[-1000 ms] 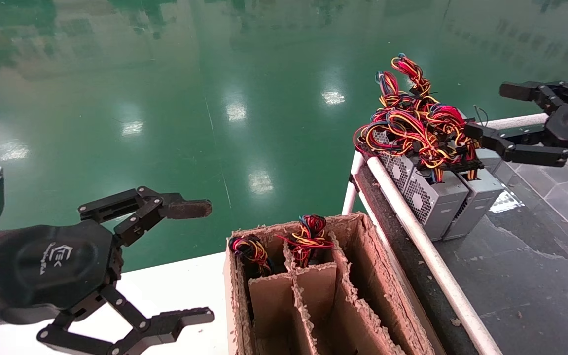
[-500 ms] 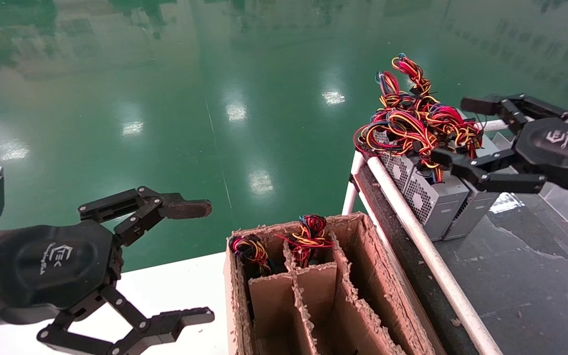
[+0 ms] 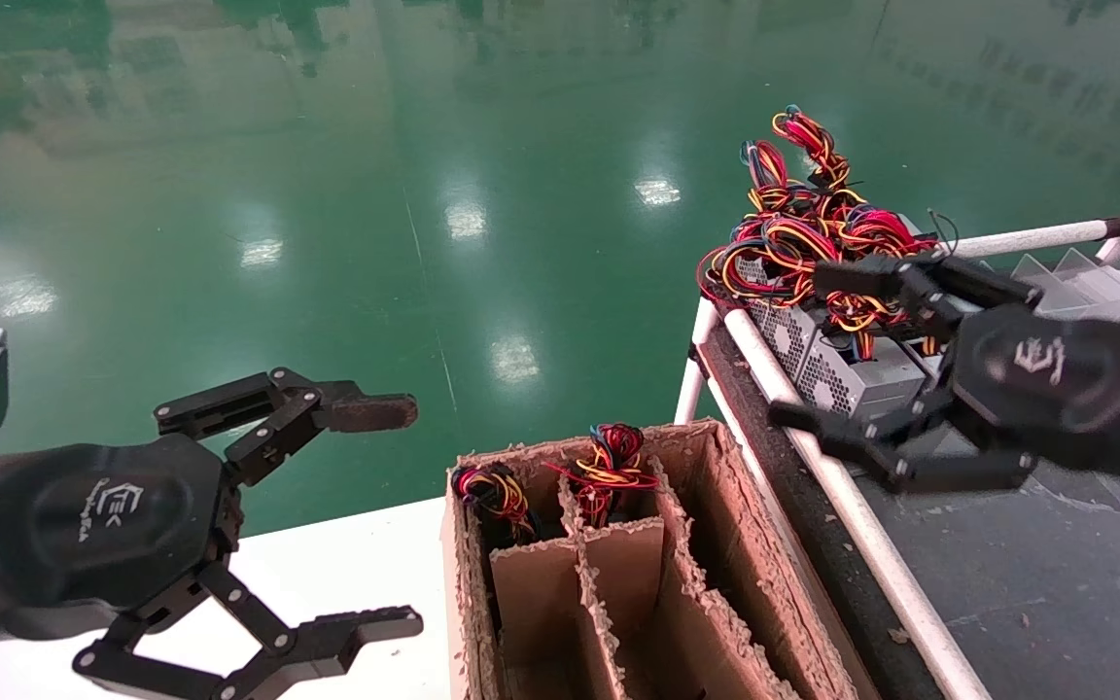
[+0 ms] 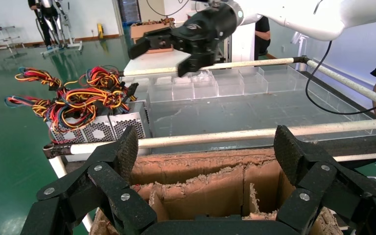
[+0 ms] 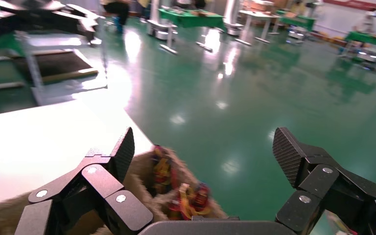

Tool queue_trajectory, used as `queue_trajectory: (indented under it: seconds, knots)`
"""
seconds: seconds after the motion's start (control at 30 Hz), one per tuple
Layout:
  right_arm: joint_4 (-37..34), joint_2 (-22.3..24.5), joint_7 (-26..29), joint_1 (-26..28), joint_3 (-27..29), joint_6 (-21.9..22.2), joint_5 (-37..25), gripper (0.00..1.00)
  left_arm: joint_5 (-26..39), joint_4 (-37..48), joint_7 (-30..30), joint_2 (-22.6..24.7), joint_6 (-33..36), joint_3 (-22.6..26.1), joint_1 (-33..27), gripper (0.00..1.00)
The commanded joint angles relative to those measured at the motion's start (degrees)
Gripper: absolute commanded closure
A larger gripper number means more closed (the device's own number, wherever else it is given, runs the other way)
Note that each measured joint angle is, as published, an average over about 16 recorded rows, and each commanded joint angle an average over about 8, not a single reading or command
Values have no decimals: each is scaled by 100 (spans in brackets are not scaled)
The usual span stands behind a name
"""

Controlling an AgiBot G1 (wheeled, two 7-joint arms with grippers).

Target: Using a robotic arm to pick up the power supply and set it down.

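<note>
A row of silver-grey power supplies [image 3: 859, 377] with honeycomb vent faces stands on the dark table behind the white rail, topped by a tangle of red, yellow and black wires [image 3: 803, 228]; the left wrist view shows the power supplies [image 4: 100, 129] too. The robotic arm's right gripper [image 3: 801, 345] hangs open and empty over the rail, just in front of the power supplies and partly hiding them. In its own wrist view the right gripper [image 5: 204, 156] looks past the box's far corner onto green floor. My left gripper [image 3: 404, 515], with a brownish pad, is parked open low on the left.
A torn cardboard box [image 3: 716, 544] with dividers stands between the arms; wire bundles [image 3: 609, 467] poke out of its two far cells. It rests on a white table [image 3: 346, 574]. The white rail [image 3: 861, 525] edges the dark table [image 3: 1027, 564]. Clear plastic bins [image 4: 215, 85] line the far side.
The right gripper swung from the right of the wire tangle leftward and nearer, now over the rail in front of the power supplies, staying open. The left arm has not moved.
</note>
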Motion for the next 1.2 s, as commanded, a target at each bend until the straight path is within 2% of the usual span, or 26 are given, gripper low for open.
queue_trajectory:
  seconds: [0.03, 0.33, 0.57, 1.2]
  knots:
    - [243, 21, 96, -140, 22, -5, 96, 0, 0, 0, 0, 0, 0, 0, 0, 0]
    - [1330, 116, 528, -768, 119, -29, 524, 0, -1, 0, 1, -1, -1, 2, 0, 0]
    - [1885, 164, 729, -1086, 169, -42, 742, 0, -2, 1, 2, -1, -2, 2, 0, 0]
    - [1808, 162, 707, -1047, 167, -41, 719, 0, -3, 1, 2, -2, -3, 2, 1, 0]
